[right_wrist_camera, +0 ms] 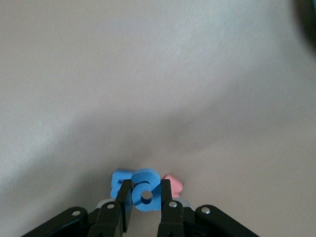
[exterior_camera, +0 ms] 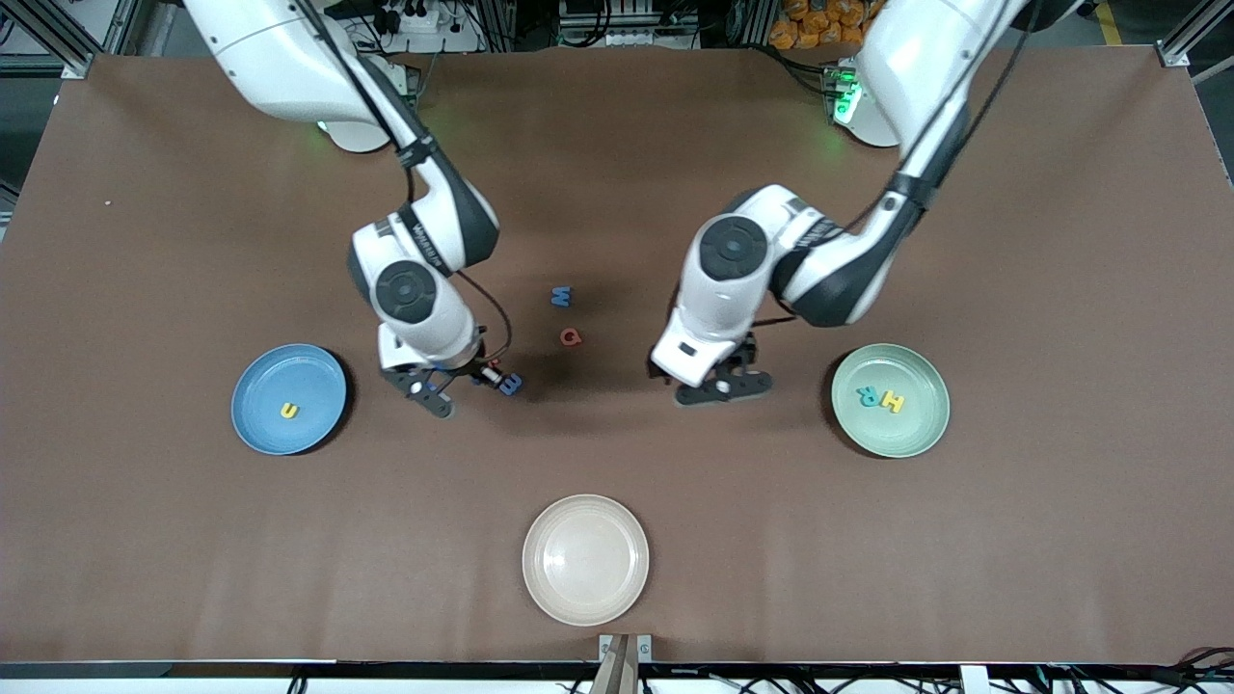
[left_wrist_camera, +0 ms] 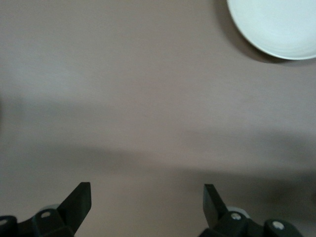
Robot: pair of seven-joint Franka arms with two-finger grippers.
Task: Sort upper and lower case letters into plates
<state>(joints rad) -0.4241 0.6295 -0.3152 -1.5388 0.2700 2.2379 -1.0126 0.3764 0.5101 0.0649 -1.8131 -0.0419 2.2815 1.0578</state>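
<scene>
Chunky blue letter [right_wrist_camera: 144, 190] in right tool [right_wrist_camera: 146, 196], over matte brown table [exterior_camera: 145, 540]

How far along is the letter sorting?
Done: a yellow letter in the blue plate; two letters in the green plate. In hand: right gripper shut on a blue letter. Left: blue W, another blue letter, two red letters. Left gripper is moving, open.
</scene>
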